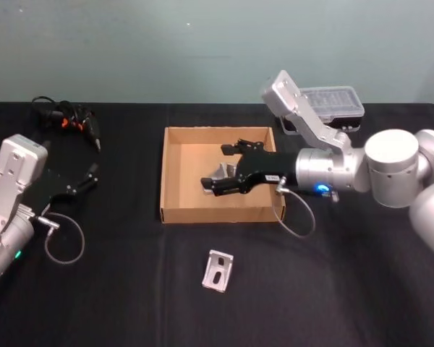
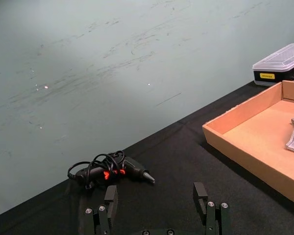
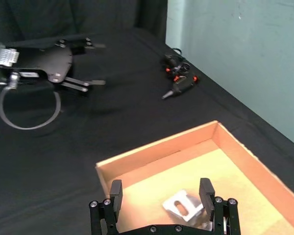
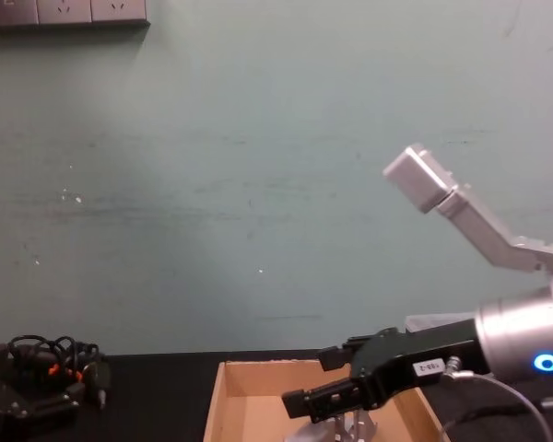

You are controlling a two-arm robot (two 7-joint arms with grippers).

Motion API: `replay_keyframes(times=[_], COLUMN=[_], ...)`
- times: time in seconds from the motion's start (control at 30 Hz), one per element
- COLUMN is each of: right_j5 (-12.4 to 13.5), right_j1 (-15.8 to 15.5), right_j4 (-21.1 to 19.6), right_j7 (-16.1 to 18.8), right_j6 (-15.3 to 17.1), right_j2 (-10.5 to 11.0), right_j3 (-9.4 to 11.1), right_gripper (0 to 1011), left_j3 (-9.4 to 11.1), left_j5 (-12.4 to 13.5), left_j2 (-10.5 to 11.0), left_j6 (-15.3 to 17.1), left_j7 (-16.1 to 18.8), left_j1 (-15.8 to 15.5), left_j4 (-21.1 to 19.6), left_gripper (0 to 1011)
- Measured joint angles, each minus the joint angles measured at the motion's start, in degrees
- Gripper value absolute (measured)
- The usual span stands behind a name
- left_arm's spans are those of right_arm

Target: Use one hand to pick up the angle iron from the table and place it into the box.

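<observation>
Reaching in from the right, the right gripper (image 3: 160,190) hangs over the tan cardboard box (image 1: 217,214) with its 2 fingers (image 3: 115,194) spread wide. Silver angle irons lie on the box floor between them, touched by neither finger. Another angle iron (image 1: 218,270) lies on the black table (image 1: 347,289) near the box's front wall. A small white tag (image 4: 427,367) on the right gripper's body carries print too small to read. Behind the box sits a clear-lidded plastic case (image 2: 279,61); its yellow label (image 2: 267,76) cannot be read. The left gripper (image 2: 156,205) rests parked at the table's left side, fingers wide apart. A black corded tool with orange bits (image 2: 132,169) lies at the far left.
</observation>
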Motion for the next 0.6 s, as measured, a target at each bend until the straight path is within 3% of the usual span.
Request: replay_keyframes(times=[0.2, 0.6], right_j5=[2.3, 5.7], right_j1=[-6.4, -15.2], right_j4=[-12.9, -27.1], right_j7=[-1.8, -5.3], right_j6=[3.8, 6.5], right_j2=[5.8, 13.5], right_j3=[1.3, 3.2], right_gripper=[1000, 1000], left_j3=[0.0, 0.0], left_j5=[0.0, 0.0], left_j2=[0.0, 0.0], left_j6=[0.0, 0.0], left_j7=[0.0, 0.0], left_j1=[0.0, 0.0], left_j4=[0.0, 0.0], left_gripper=[1011, 1011])
